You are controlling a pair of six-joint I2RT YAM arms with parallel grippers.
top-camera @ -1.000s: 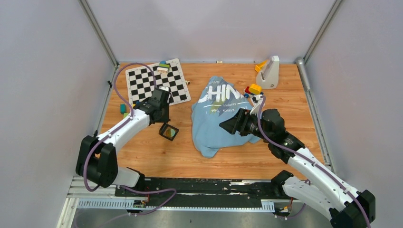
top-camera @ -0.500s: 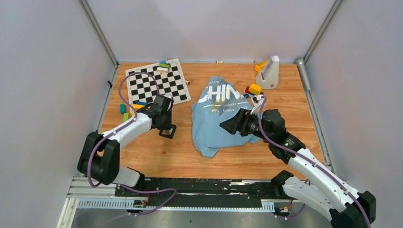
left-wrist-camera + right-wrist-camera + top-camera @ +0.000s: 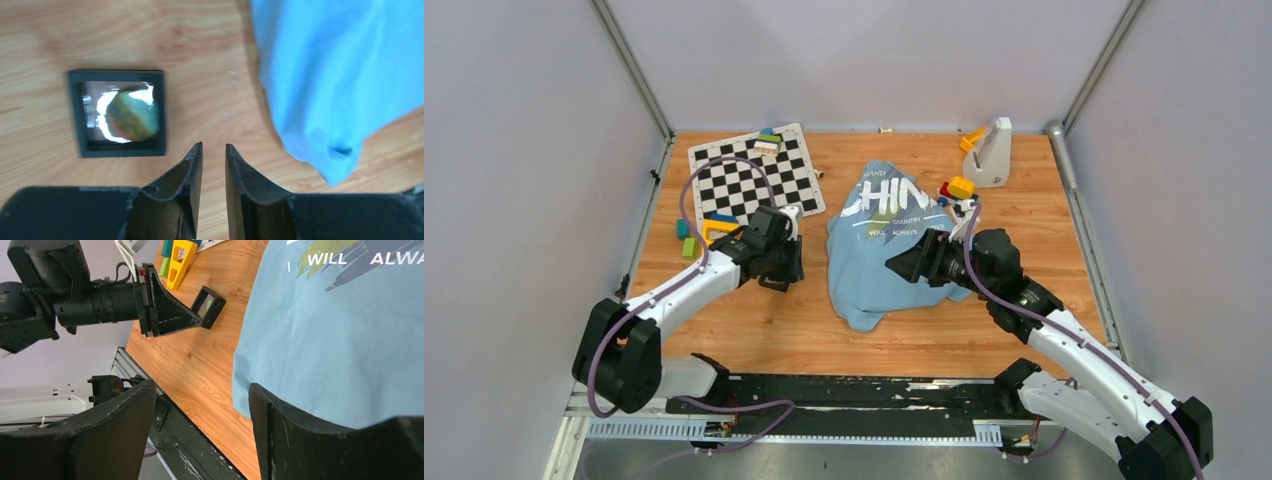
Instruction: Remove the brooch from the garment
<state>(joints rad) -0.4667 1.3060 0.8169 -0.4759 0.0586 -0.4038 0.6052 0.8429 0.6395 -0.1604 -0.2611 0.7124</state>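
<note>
Wooden tabletop point(image 3: 744, 330) bears garment point(image 3: 874, 250), checkerboard point(image 3: 754, 175) and black square frame point(image 3: 117, 114).

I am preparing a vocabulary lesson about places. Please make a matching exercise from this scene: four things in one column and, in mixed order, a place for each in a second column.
1. chessboard
2. light blue T-shirt
3. black square frame
4. white stand

A. back right of the table
B. crumpled in the middle
C. back left
D. on bare wood beside the left gripper

Pairs: 1-C, 2-B, 3-D, 4-A
</note>
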